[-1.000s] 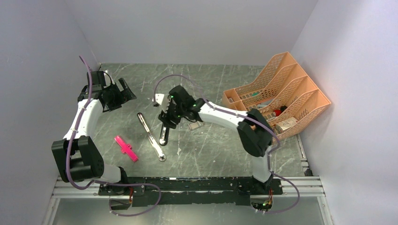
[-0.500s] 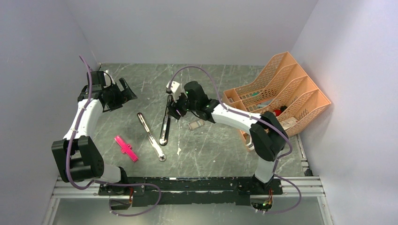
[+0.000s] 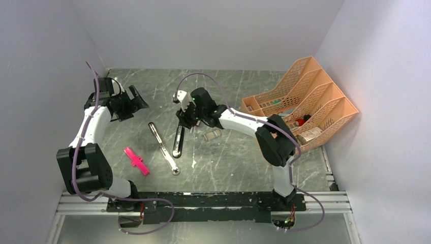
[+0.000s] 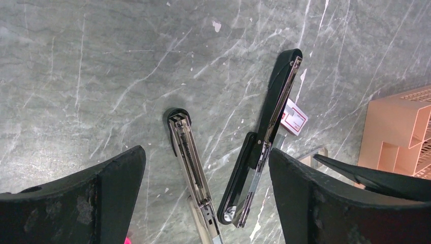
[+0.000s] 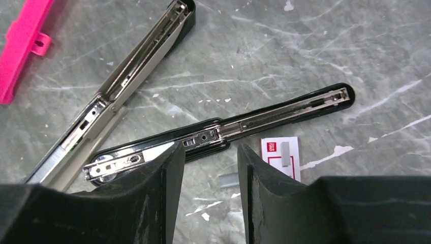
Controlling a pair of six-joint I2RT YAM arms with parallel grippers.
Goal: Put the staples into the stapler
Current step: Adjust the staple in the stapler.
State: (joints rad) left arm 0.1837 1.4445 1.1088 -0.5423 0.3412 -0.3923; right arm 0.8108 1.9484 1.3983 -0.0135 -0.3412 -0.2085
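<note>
Stapler [image 5: 264, 116] glossy black, chrome-railed, left end effector [image 4: 206, 168] released, right end effector [image 5: 208, 152] released

Overhead view from behind; both wrist views close above the stapler [image 4: 243, 170].

- narrow gap between black stapler [image 3: 177, 142] and silver-grey stapler [image 3: 162, 147], closing toward near ends
- staple box [image 3: 212, 134], loose staple strip [image 5: 229, 178] just right of black stapler
- orange file rack [image 3: 300, 109] walls off right side
- pink piece [image 3: 136, 160] lies left; table [image 3: 234, 162] open near-right
</note>
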